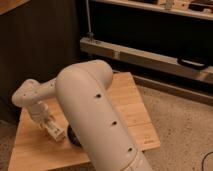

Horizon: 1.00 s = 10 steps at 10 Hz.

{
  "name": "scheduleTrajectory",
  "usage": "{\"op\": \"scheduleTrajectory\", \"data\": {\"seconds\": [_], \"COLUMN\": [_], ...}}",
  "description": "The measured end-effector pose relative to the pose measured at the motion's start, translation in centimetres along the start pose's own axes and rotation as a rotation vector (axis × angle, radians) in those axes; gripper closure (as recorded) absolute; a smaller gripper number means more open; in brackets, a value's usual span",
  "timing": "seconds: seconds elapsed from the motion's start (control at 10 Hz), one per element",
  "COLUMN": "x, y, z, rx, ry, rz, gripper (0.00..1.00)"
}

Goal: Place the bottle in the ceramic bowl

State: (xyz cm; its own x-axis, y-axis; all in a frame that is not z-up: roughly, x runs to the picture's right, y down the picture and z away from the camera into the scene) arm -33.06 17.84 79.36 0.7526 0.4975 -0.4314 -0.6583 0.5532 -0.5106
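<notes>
Showing only a dark sliver of the bowl (74, 139) toward the front of the wooden worktop (125, 100), the rest hidden behind the big white arm (95, 115). Cannot pick out the bottle with any certainty; possibly the pale shape at the gripper's tip, impossible to tell. Closed gripper (54, 131) low over the worktop, just beside the bowl, pointing down toward it. Behind the worktop, dark shelving with a pale rail (150, 56); to the side, speckled floor (185, 125).
</notes>
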Motion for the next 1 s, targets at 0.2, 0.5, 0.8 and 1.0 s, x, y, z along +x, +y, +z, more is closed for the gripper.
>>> {"op": "scheduleTrajectory", "data": {"seconds": [0.2,0.5,0.8,1.0], "x": [1.1,4.4,9.5,11.4], "y": [-0.9,-3.9,-9.2,-11.2], "z": [-4.4,-12.2,-18.2,-19.8], "rx": [-0.013,-0.031,-0.051,-0.066], "ry": [-0.07,-0.221,-0.349,-0.396], "rz": [0.009,0.069,0.134,0.162], "gripper": [1.0,1.0,1.0,1.0]}}
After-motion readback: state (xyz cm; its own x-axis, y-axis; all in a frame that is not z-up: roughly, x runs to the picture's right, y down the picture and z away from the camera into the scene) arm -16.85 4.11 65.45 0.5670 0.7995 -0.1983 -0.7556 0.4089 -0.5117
